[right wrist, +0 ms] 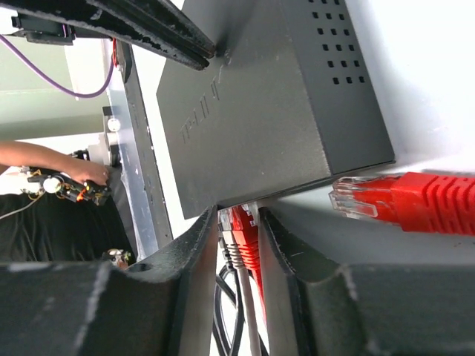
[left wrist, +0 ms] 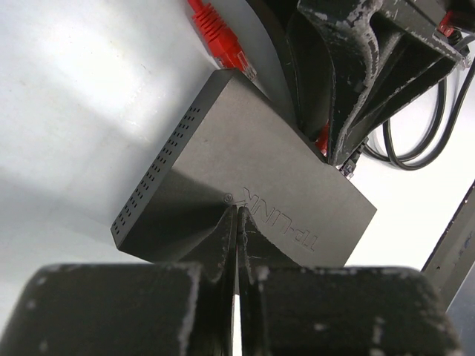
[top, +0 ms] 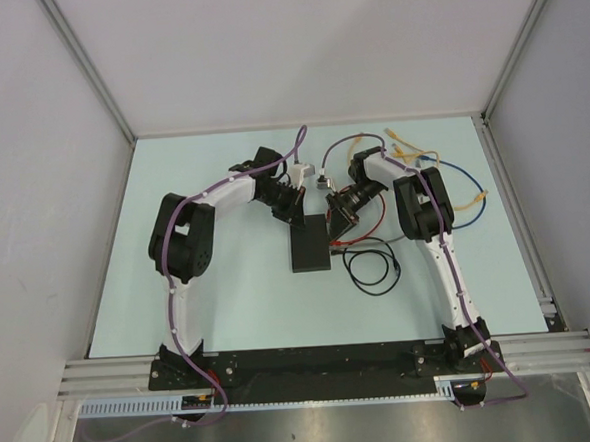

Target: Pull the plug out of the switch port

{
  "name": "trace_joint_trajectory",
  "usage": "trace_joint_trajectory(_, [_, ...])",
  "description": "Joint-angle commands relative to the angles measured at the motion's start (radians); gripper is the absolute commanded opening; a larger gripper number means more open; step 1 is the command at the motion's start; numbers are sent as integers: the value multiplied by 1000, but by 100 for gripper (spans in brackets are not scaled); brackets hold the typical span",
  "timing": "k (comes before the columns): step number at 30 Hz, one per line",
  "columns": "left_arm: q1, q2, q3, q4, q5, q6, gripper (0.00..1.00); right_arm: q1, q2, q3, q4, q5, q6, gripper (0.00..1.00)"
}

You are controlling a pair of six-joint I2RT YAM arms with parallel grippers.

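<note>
Right wrist view shows you what top view hides: right gripper point(right wrist: 237, 213) jaws clamp the plug point(right wrist: 245, 239) at the switch point(right wrist: 252, 111), middle of worktop point(top: 173, 188); loose red connector point(right wrist: 415, 202) at 3 o'clock. Left gripper point(left wrist: 237, 213) jaws shut, tips on switch.

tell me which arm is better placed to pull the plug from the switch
Right. The right gripper straddles the red plug at the switch port, so it could likely pull straight back. The left gripper is shut, tips resting on the switch top, better suited to holding it down.
</note>
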Motion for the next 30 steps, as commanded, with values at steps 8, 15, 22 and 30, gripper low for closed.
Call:
trace_joint_trajectory(8, [-7,6,7,7,-38,30,0,28,55,26,24,110,-15,14])
trace_joint_trajectory(15, [-7,6,4,11,-41,32,0,42,64,32,18,125,-12,14])
trace_joint_trajectory(22, [-10,-2,0,14,-44,34,0,20,96,64,-74,67,-82,26])
trace_joint_trajectory(30, [-13,8,9,5,-49,37,0,14,99,81,-148,40,-170,31])
